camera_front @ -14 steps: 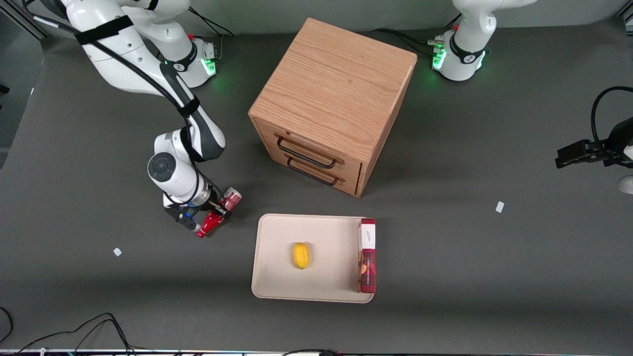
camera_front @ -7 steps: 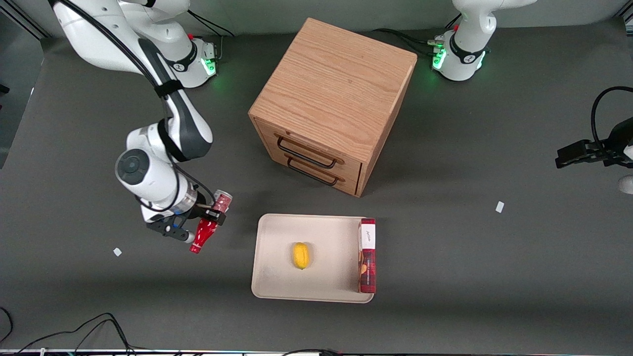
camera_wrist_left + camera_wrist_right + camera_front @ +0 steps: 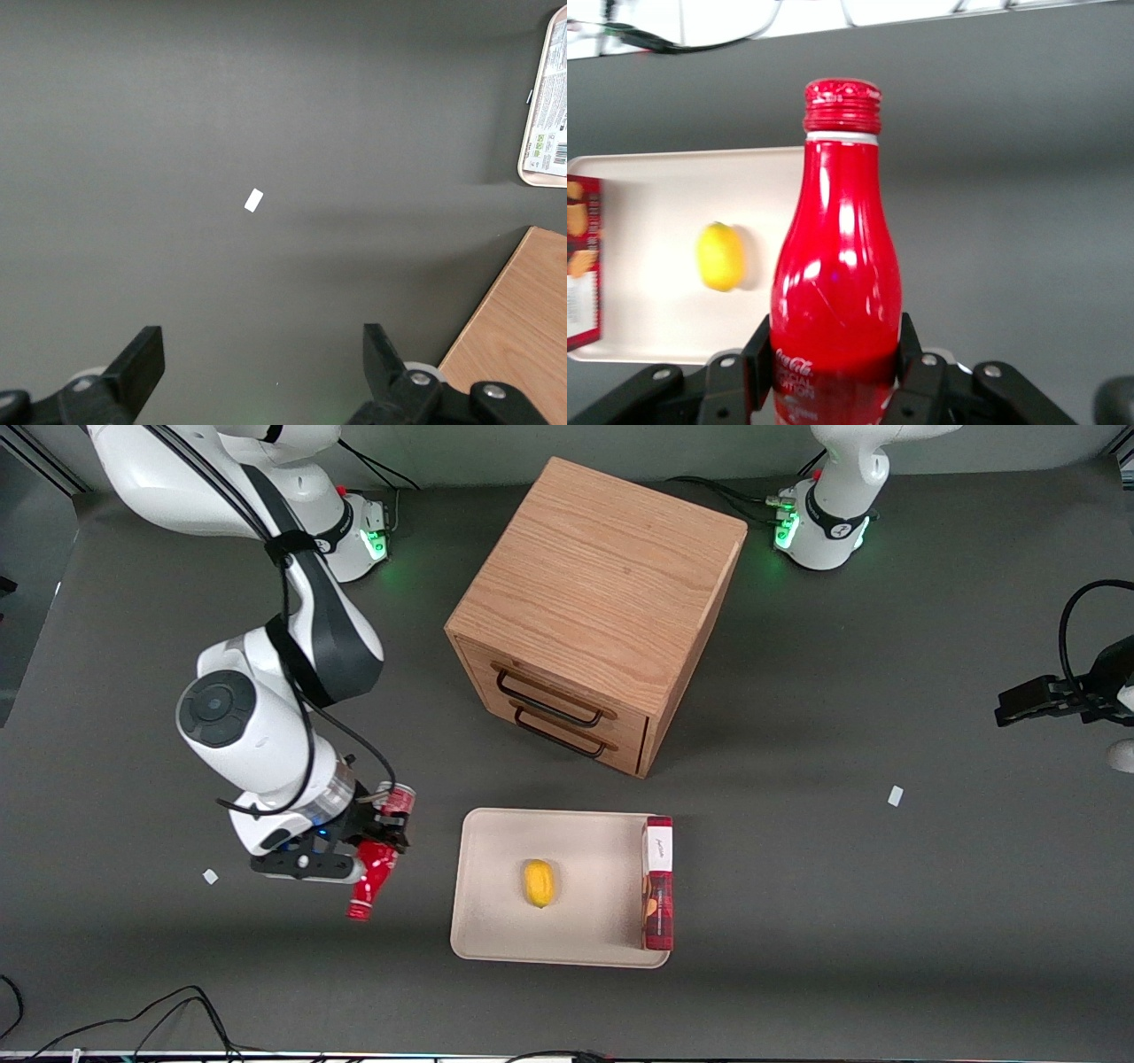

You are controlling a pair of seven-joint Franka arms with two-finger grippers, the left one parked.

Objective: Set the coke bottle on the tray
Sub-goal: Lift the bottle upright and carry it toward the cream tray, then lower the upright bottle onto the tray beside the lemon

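My right gripper [image 3: 379, 840] is shut on the coke bottle [image 3: 372, 871], a slim red bottle with a red cap. It holds the bottle lying tilted above the table, cap toward the front camera, beside the tray's edge at the working arm's end. In the right wrist view the bottle [image 3: 835, 266] fills the middle, clamped between the black fingers [image 3: 757, 354] of the gripper [image 3: 833, 359]. The beige tray [image 3: 496, 921] lies flat on the table and also shows in the right wrist view [image 3: 656, 190].
On the tray lie a yellow lemon [image 3: 539, 882] and a dark-red box with a white end [image 3: 658, 882]. A wooden drawer cabinet [image 3: 594, 602] stands farther from the front camera than the tray. Small white scraps [image 3: 210, 876] lie on the table.
My right gripper has lifted the coke bottle off the table and carried it nearer to the front camera. The bottle's cap has swung toward the camera. Tray, lemon and box have not moved.
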